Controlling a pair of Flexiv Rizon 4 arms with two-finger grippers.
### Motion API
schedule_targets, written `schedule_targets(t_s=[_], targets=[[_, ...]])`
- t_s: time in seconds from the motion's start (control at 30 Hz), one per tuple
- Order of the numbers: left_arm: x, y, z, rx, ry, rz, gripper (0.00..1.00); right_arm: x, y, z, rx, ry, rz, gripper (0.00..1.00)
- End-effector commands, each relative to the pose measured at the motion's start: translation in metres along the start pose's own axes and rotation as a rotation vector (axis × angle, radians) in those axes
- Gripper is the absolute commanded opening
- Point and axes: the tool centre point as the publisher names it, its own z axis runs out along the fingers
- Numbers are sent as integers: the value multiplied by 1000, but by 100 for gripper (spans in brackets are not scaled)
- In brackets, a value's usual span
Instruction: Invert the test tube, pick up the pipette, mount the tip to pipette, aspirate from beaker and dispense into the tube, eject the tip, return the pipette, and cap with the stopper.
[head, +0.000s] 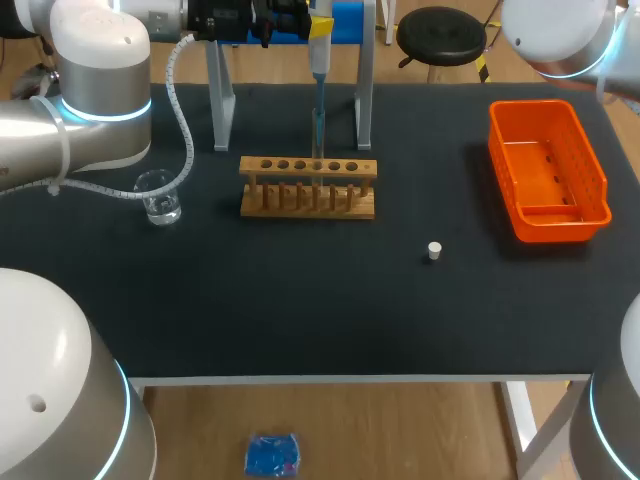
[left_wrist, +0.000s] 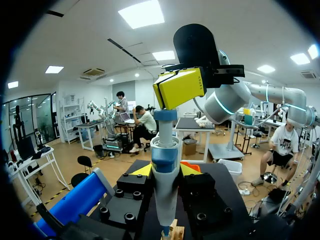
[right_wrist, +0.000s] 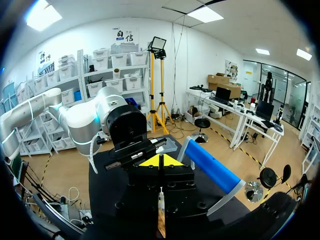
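Gripping white-and-blue plastic pipette (left_wrist: 165, 200) in left gripper (left_wrist: 166, 171), yellow tips pinched on its body from both sides. Holding it upright directly above light wooden test-tube rack (head: 308, 188), so teal pipette tip (head: 318, 125) points straight down at a middle hole. Resting right gripper (left_wrist: 179, 88) on top of plunger (left_wrist: 165, 115), high above rack, fingers apparently closed flat together; reads as a thumb substitute for pressing down.

Judging step as dispense into tube, aspirate likely done. Clear test tube standing in rack hole under tip. Can't see liquid in tip.

Small clear glass beaker (head: 160, 197) left of rack, near it, with a shallow layer of clear liquid at bottom; placed close for a short transfer. Small white stopper (head: 434, 251) in front of rack and to its right, well apart, loose on black table (head: 300, 310); capping not yet done. Orange plastic bin (head: 560, 226) far right of rack, likely drop spot for ejected tip.

Watch vertical alignment: off-axis plunger push could tilt tip against hole edge.
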Motion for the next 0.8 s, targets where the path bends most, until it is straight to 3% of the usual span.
schedule_targets(t_s=[0.03,0.8], targets=[[0,0,0,2,0,1,0,-1,-1,0,7,1,0,0],[0,0,0,2,0,1,0,-2,-14,8,24,9,13,0]])
